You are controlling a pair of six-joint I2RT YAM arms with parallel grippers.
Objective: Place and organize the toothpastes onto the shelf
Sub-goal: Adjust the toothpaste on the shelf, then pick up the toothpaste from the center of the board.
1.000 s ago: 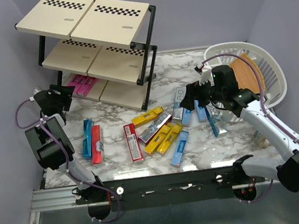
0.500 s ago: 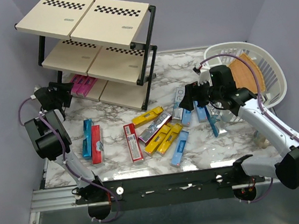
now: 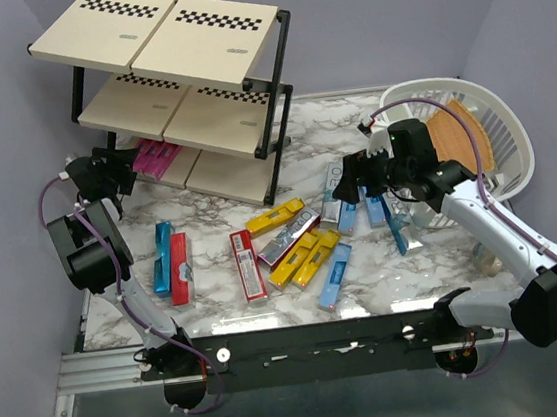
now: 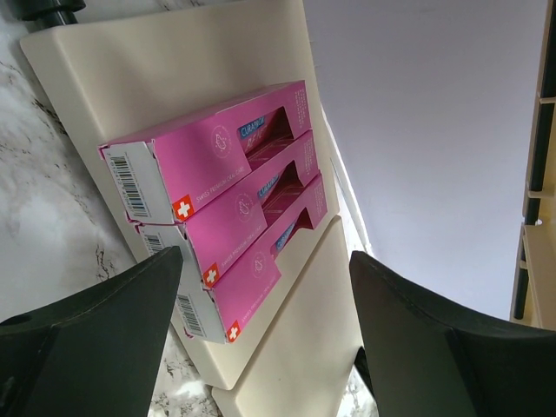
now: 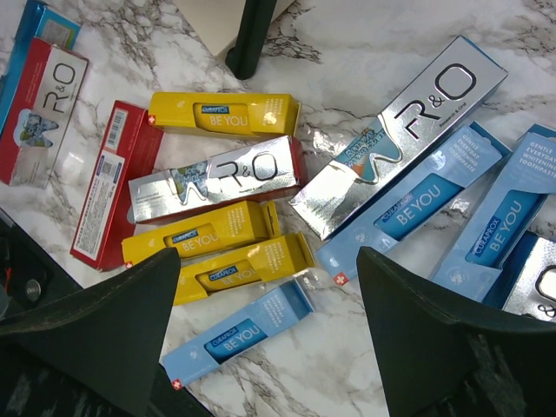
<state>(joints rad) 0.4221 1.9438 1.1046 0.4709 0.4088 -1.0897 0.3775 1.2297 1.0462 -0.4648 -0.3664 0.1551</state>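
1. Three pink toothpastes (image 4: 230, 213) lie side by side, touching, on the lowest board of the shelf (image 3: 169, 40), in the upper left of the top view.
2. The other toothpastes lie loose on the marble table (image 3: 349, 120). At centre frame is a jumble of yellow boxes (image 3: 275, 216), a red box (image 3: 248, 264), a silver box (image 3: 287, 236) and a light blue box (image 3: 334, 275).
3. More light blue and silver boxes lie right of centre, under the right arm.
4. At lower left of the table, a blue box (image 3: 162, 256) and a red one (image 3: 180, 268) lie parallel, just beside each other.
5. The left claw (image 3: 121, 172) stands wide and empty at the left edge, pointed at the pink boxes and near their barcode ends.
6. The right claw (image 3: 355, 188) is also spread wide and empty, hovering over the light blue and silver boxes right of centre.
7. At far right, a white basket (image 3: 511, 132) holds a wooden board (image 3: 462, 137).
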